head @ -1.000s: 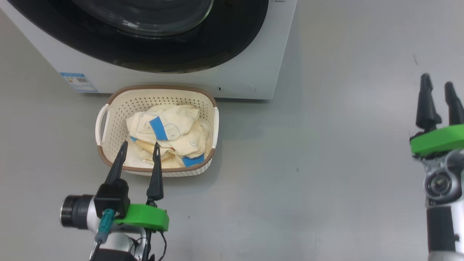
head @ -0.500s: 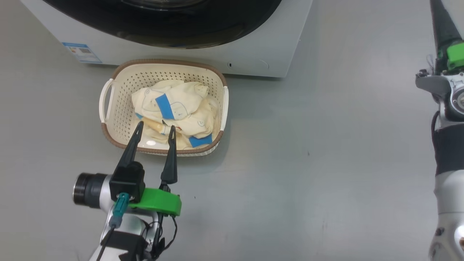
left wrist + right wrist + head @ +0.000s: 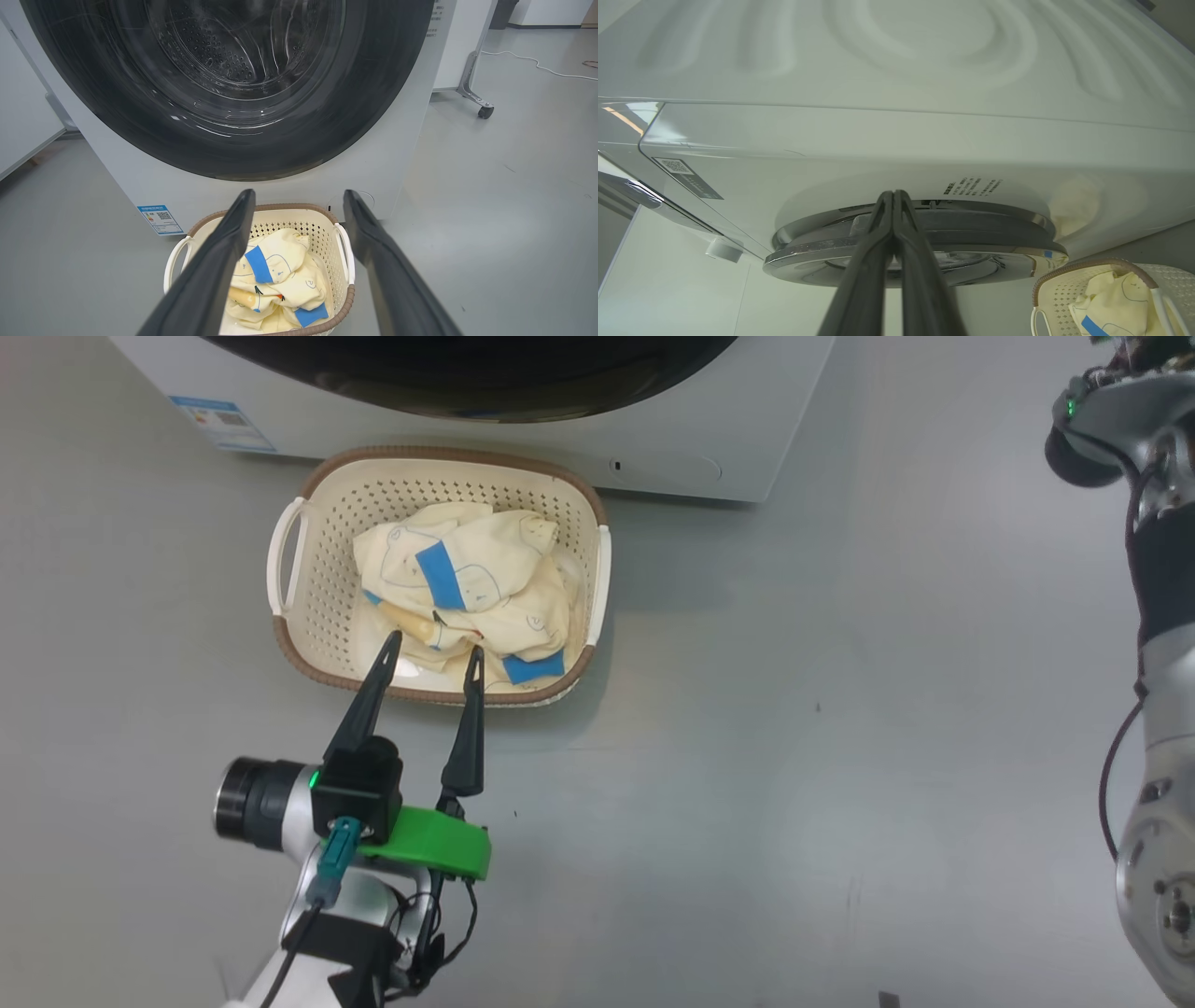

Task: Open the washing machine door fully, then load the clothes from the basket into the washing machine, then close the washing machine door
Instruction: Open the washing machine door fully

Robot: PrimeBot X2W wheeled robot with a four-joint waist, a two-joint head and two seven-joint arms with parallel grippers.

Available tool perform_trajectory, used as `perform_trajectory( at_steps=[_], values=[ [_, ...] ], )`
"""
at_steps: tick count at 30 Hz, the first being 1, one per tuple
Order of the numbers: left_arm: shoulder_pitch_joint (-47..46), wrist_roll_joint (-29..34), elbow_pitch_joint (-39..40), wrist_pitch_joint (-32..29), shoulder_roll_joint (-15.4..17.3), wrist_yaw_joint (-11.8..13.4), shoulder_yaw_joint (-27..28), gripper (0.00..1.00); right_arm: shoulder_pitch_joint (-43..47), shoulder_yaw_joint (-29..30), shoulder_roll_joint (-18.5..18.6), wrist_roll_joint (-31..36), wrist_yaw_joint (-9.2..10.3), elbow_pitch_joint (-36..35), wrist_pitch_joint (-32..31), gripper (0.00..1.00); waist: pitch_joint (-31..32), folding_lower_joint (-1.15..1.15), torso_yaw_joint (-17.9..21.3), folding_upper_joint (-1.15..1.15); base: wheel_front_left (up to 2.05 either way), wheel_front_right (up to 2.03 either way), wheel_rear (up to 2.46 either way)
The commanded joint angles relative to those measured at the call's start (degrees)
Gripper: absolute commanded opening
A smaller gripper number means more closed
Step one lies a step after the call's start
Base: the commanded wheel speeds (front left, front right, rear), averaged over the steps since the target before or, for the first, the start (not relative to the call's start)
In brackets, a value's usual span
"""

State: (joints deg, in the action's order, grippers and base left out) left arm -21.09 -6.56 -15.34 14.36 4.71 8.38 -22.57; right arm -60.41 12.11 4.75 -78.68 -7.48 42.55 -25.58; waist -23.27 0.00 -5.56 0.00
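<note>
- The left arm reaches forward, low; the left gripper hangs over the basket's near rim, fingers spread wide, holding nothing.
- The right gripper points at the washing machine door's edge, fingers pressed together; contact unclear.
- The clothes lie in the basket.
</note>
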Motion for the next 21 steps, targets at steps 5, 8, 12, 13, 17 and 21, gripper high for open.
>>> perform_trajectory(
  at_steps=[5,8,12,13,17,21],
  values=[
    [-2.57,0.33,1.29,0.63,0.04,-1.03,0.14,1.00,-9.39,-3.65,-1.39,-0.17,-0.01,2.59,-3.64,0.00,-2.07,0.00,-1.89,0.00,0.00,0.00,0.00],
    [-2.87,0.38,1.36,0.63,-0.15,-1.03,-0.18,1.00,-11.28,-4.66,-1.52,0.13,-0.01,3.89,-4.03,0.00,-2.48,0.00,-2.41,0.00,0.00,0.00,0.00],
    [-3.31,0.50,1.50,0.63,-0.53,-0.95,-0.88,1.00,-14.79,-6.35,-1.69,0.73,-0.01,6.74,-4.21,0.00,-3.16,0.00,-3.56,0.00,0.00,0.00,0.00],
    [-3.42,0.55,1.53,0.63,-0.62,-0.94,-1.07,1.00,-15.59,-6.88,-1.71,1.05,-0.01,7.35,-4.20,0.00,-3.32,0.00,-3.88,0.00,0.00,0.00,0.00],
    [-3.76,0.59,1.68,0.63,-0.91,-0.83,-1.68,1.00,-18.19,-8.36,-1.79,1.58,-0.01,9.68,-3.94,0.00,-3.93,0.00,-5.02,0.00,0.00,0.00,0.00],
    [-3.99,0.51,1.85,0.63,-1.11,-0.55,-1.88,1.00,-20.70,-9.33,-1.84,1.46,-0.01,11.49,-3.22,0.00,-4.75,0.00,-5.80,0.00,0.00,0.00,0.00]
  ],
)
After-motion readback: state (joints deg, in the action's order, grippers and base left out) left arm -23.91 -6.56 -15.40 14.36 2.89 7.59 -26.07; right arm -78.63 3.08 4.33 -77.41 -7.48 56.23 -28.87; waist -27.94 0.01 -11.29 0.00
